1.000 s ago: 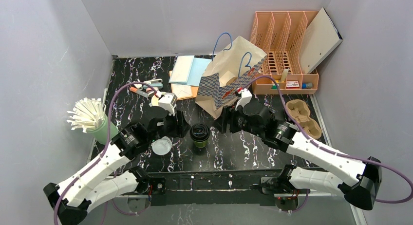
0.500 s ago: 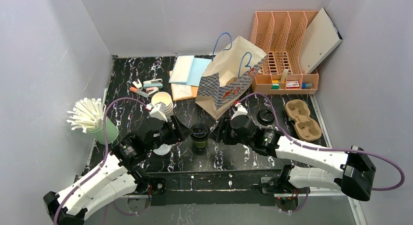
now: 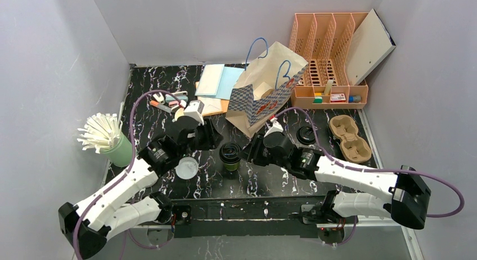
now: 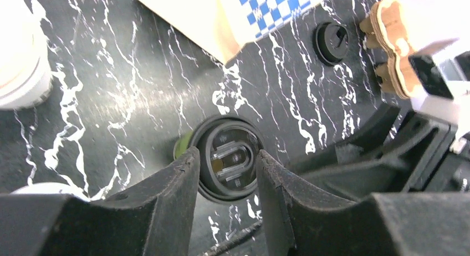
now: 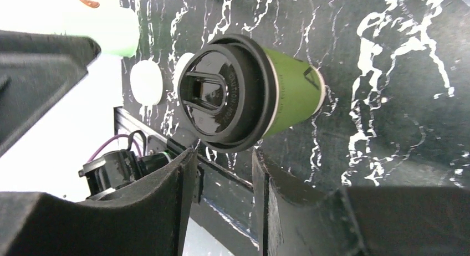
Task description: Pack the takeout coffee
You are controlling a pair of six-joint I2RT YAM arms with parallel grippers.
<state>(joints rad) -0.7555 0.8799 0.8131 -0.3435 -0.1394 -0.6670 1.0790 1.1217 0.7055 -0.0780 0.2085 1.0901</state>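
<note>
Top view: takeout coffee [image 3: 230,157] stands upright, centre-near on the marble table [image 3: 264,181], same spot as half a second ago. On its left, the left gripper [image 3: 210,138] has drawn back toward the far side; on its right, the right gripper [image 3: 251,151] has edged slightly closer. The paper bag [image 3: 264,94] is just behind the cup, with bare table in front up to the near edge

Left wrist: jaws parted, holding nothing; black lid [image 4: 230,164] seen in the gap. Probably no contact, though that is hard to judge

Right wrist: jaws parted, empty, cup just beyond the tips
</note>
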